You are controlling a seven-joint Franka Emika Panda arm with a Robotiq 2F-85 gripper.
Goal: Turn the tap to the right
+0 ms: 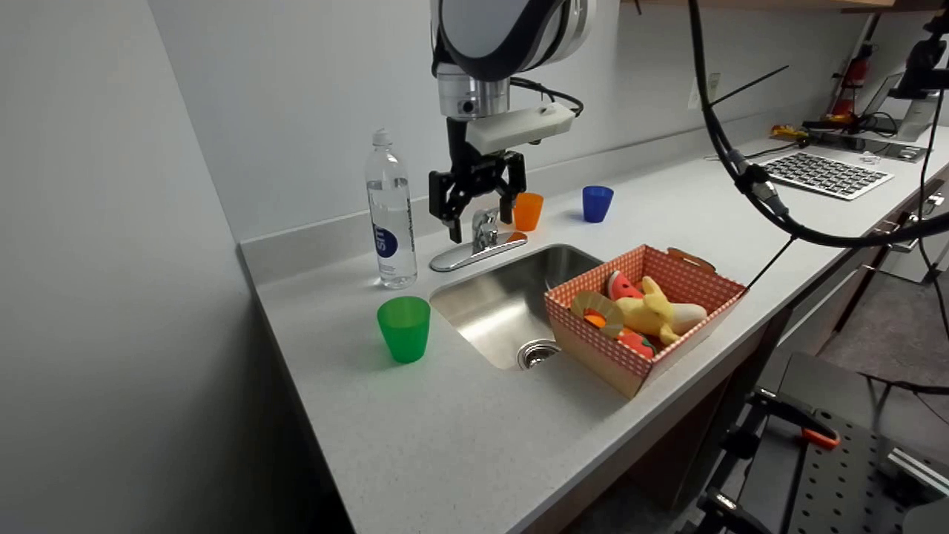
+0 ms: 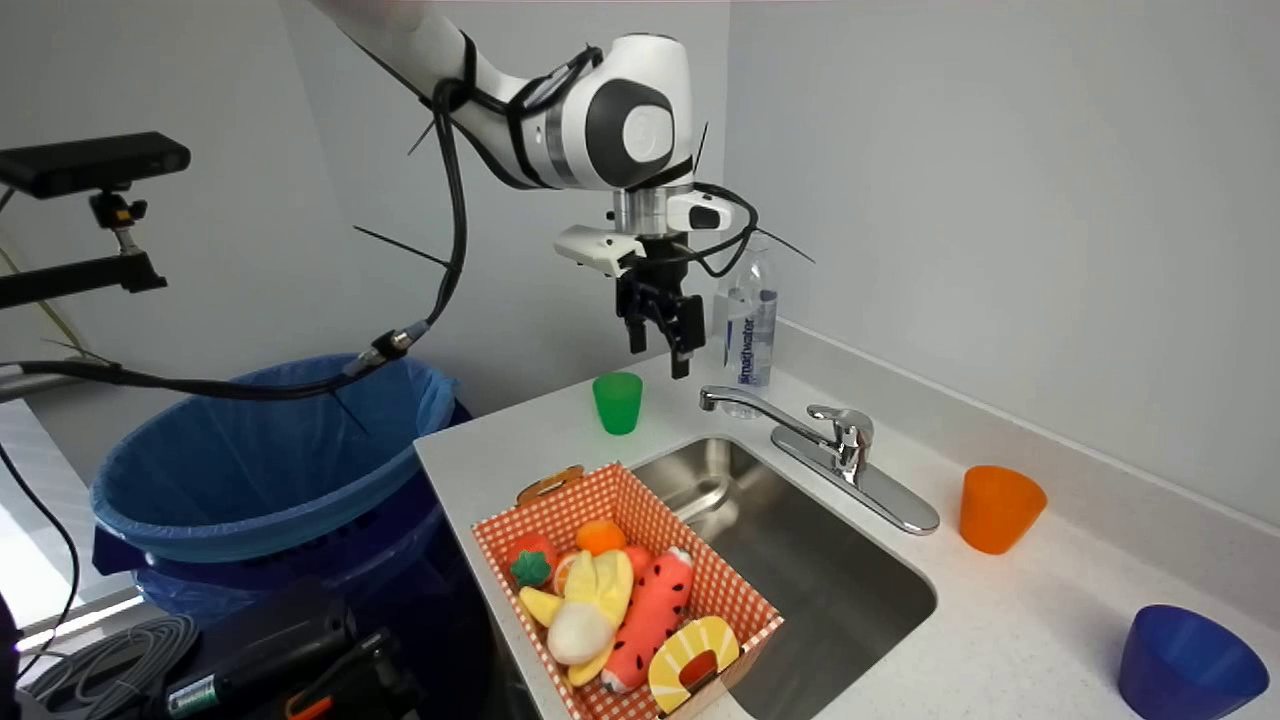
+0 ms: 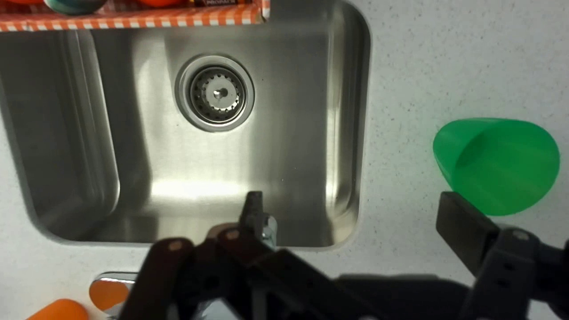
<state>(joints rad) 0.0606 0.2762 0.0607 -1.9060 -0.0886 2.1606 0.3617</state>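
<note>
Jaws spread wide, empty; tap, long spout slanting, seemingly toward green cup.

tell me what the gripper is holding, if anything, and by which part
Nothing is held: the gripper is open, its fingers apart, and neither the tap nor anything else is clasped between them.

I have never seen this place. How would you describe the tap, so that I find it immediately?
Find the steel sink in the pale counter. The tap stands between sink and wall, flanked by a clear bottle and an orange cup. Unlike these, it is shiny metal with a long, low spout.
</note>
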